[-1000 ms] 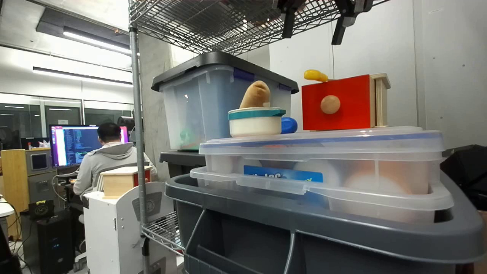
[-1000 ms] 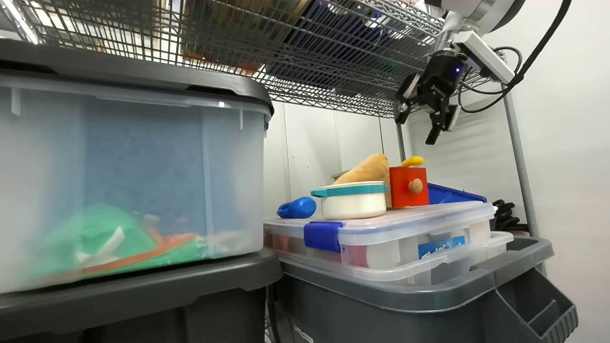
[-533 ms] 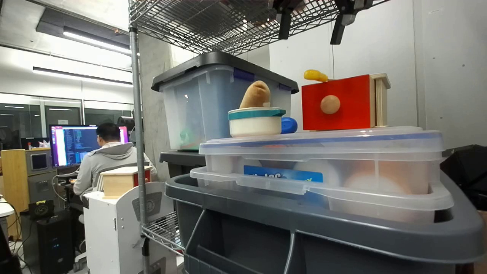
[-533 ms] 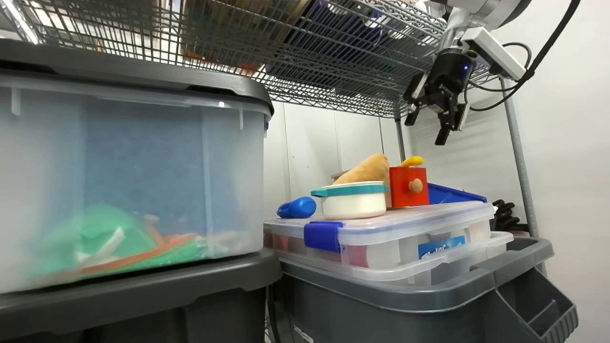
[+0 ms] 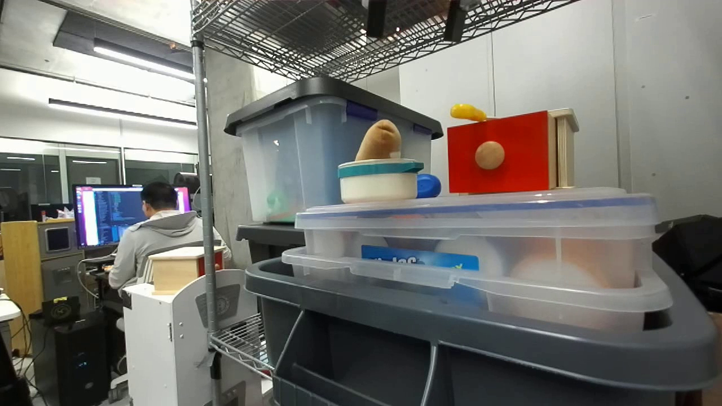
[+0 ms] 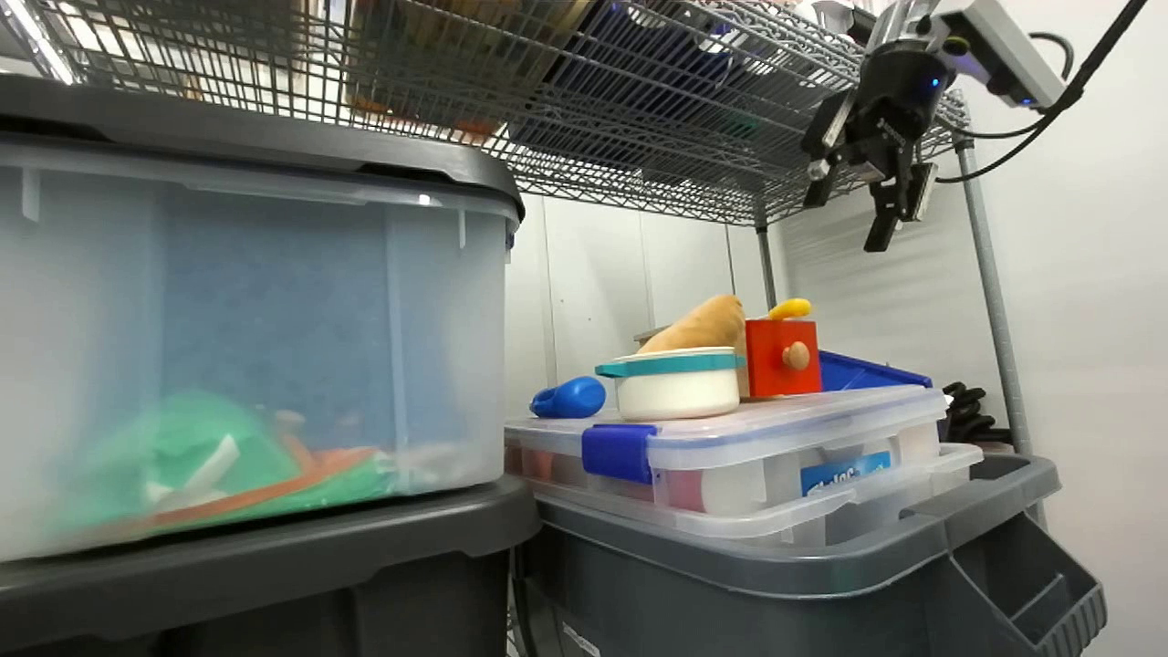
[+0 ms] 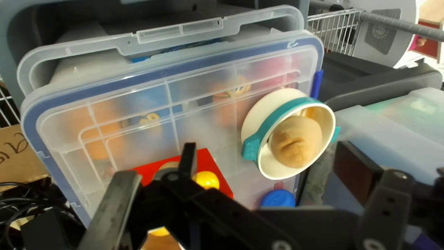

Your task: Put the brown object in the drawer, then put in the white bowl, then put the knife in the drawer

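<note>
Brown lump (image 7: 295, 141) sits in the white bowl (image 7: 261, 111), jaws spread apart above.

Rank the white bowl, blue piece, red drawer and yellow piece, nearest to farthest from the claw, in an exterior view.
In an exterior view:
1. Yellow piece, below the claw
2. Red drawer, under that piece
3. White bowl, picture-left of the drawer
4. Blue piece, farther left

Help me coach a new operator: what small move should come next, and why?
Probably lower the jaws toward the brown object. They stand wide apart, higher up, holding nothing; it pokes up from the white bowl and is due in the drawer first.
</note>
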Action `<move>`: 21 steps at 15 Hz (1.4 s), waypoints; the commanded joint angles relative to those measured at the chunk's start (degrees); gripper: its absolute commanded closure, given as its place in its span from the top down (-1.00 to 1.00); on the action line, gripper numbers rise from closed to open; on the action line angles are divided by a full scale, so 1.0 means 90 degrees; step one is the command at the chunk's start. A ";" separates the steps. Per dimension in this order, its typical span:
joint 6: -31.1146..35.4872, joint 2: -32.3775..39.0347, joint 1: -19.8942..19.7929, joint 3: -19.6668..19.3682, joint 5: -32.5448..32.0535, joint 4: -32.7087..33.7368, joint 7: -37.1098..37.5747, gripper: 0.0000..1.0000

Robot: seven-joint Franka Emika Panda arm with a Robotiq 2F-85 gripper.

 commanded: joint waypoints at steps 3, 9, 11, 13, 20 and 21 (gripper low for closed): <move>-0.0372 -0.1107 0.0258 0.0053 -0.0398 -0.0947 0.0038 1.00; -0.1071 -0.1894 0.0451 0.0126 -0.1063 -0.1457 0.0063 1.00; -0.1177 -0.2014 0.0482 0.0148 -0.1315 -0.1604 0.0075 1.00; -0.1159 -0.2073 0.0481 0.0172 -0.1596 -0.1729 0.0082 1.00; -0.0180 -0.1942 0.0406 0.0163 -0.2849 -0.2102 0.0101 1.00; 0.0046 -0.1923 0.0408 0.0146 -0.2991 -0.2141 0.0062 1.00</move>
